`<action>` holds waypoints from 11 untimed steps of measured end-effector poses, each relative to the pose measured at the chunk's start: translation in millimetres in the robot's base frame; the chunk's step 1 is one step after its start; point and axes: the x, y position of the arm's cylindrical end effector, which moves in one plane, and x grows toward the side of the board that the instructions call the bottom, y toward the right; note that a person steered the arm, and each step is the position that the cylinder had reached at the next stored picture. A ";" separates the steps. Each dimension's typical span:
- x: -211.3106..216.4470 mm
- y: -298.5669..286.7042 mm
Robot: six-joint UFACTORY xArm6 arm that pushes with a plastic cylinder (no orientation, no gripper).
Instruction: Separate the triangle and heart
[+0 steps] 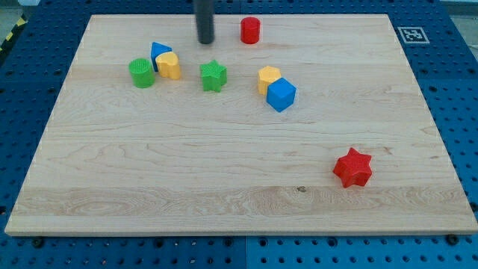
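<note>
My tip (205, 42) rests on the wooden board (224, 157) near its top edge; there is no pincer on this arm, only the dark rod, so nothing is gripped or held. Taking the green star (213, 75) as the landmark, my tip stands just above it, a little toward the view's left, and apart from every block. The blue triangle (159, 52) and the yellow heart (169, 66) lie to the star's left, pressed against each other, the triangle behind and slightly left of the heart. Further left of the star, just beside the heart, sits the green cylinder (141, 72). Up and to the right of the star, close to the board's top edge, stands the red cylinder (250, 30). To the star's right lie a yellow hexagon (269, 78) and a blue cube (281, 94), touching. Well away, toward the view's lower right from the star, is the red star (352, 167).
</note>
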 end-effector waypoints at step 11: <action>64.4 -21.3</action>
